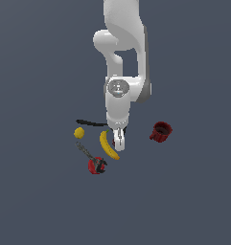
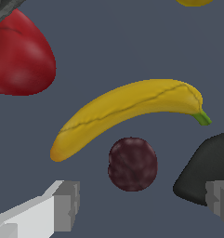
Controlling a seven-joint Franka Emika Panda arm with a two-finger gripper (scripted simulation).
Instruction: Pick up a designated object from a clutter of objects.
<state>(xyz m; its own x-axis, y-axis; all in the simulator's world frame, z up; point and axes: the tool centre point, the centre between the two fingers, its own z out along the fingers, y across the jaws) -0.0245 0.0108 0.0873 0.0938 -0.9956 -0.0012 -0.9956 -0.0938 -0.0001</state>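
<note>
The white arm reaches straight down over the dark grey table (image 1: 35, 201), its hand (image 1: 119, 142) low among the objects with the fingers (image 2: 62, 207) spread apart and empty. The small dark maroon bumpy round fruit (image 2: 132, 163) lies on the table between the fingers, just beside the curved yellow banana (image 2: 132, 109). One each shows: banana, yellow lemon (image 1: 79, 132), black spatula (image 1: 90, 123), red mug (image 1: 160, 131), red fruit, grey-and-black tool, maroon fruit.

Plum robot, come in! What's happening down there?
Jaws open, empty. Plum on the floor between them, untouched. Banana close beside it, spatula near one jaw.
</note>
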